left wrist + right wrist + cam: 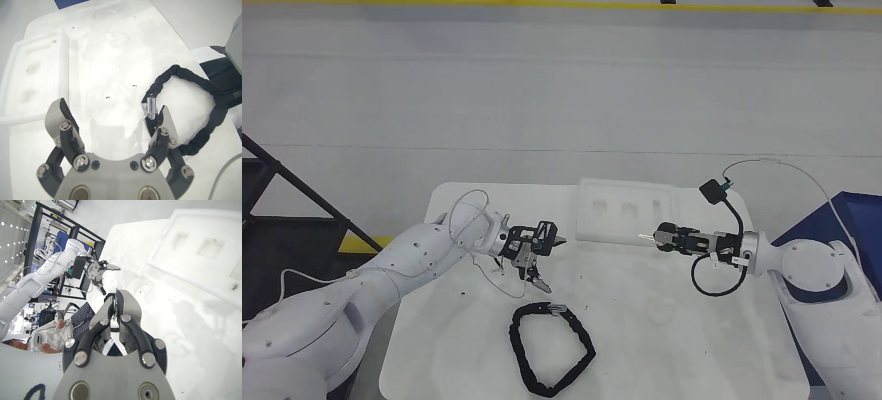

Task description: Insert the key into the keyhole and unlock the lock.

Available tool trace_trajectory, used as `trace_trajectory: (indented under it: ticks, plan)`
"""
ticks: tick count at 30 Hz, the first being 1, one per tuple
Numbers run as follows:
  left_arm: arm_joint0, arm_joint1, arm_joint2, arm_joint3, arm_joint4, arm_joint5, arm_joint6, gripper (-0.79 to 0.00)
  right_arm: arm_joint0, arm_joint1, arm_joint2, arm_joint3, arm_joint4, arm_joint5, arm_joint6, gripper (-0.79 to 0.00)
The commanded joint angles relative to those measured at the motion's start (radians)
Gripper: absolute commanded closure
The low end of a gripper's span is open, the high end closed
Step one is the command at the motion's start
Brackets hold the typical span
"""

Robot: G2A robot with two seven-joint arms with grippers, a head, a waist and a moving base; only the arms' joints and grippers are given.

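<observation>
- We have the right gripper pinched narrow, and a thin flat piece sits edge-on between its pads; we take that to be the key, its tip poking out just past the fingertips.
- So the pick-up looks done: the key is off the table and in hand.
- The left gripper is spread wide with nothing between its fingers.
- The chain lock lies on the table in a loop, just outside one left finger.
- Its chrome lock cylinder stands right beside that finger's tip; we cannot tell whether they touch.
- Nothing grips the cylinder, so steadying it looks undone.
- The key is well apart from the lock: across the table from the left fingers, near the white foam tray.
- We cannot make out the keyhole from here, so which way the key must approach is open.
- Left to do, as we judge it: close the left fingers on the cylinder, bring the key tip over, line it up, push it in, and turn.
- We are early on, then; only the key grasp is in the bag.
</observation>
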Motion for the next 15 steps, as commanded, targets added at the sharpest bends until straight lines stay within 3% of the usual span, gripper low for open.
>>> trace_trajectory:
  ticks: [1, 15]
  plan:
    - [0.0, 0.0, 0.0, 0.0, -0.001, 0.0, -0.001, -0.785, 0.0, 0.0, 0.0, 0.0, 0.0, 0.0, 0.0, 0.0]
    - [0.015, 0.001, -0.005, -0.001, -0.016, 0.019, -0.007, -0.785, 0.0, 0.0, 0.0, 0.0, 0.0, 0.0, 0.0, 0.0]
